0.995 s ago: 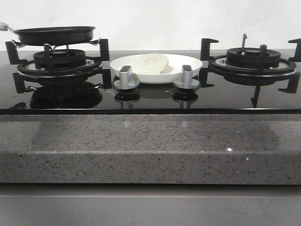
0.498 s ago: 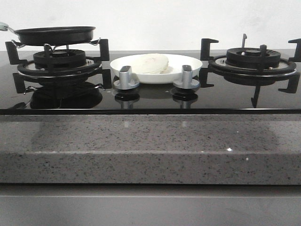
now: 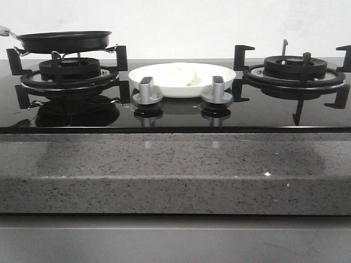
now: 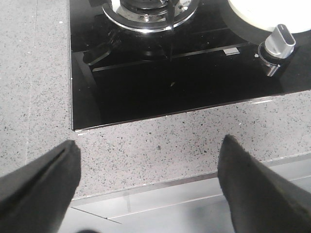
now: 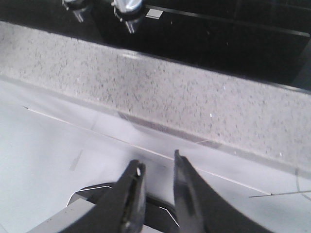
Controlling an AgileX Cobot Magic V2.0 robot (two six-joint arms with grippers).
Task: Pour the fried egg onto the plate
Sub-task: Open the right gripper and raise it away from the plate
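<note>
The white plate (image 3: 222, 82) sits on the black glass hob between the two burners. The fried egg (image 3: 178, 72) lies in it, pale side up, low inside the rim. The black frying pan (image 3: 63, 41) stands empty-looking on the left burner. Part of the plate's rim also shows in the left wrist view (image 4: 262, 13). My left gripper (image 4: 149, 141) is wide open and empty over the front edge of the granite counter. My right gripper (image 5: 158, 160) is empty, its jaws a narrow gap apart, above and in front of the counter edge. Neither gripper shows in the front view.
Two silver knobs (image 3: 146, 90) (image 3: 217, 89) stand in front of the plate. A second burner with a black grate (image 3: 296, 68) is at the right. The speckled grey counter (image 3: 175, 170) runs across the front.
The egg has dropped from leaning up over the plate's rim to lying lower in the plate. The pan has not moved.
</note>
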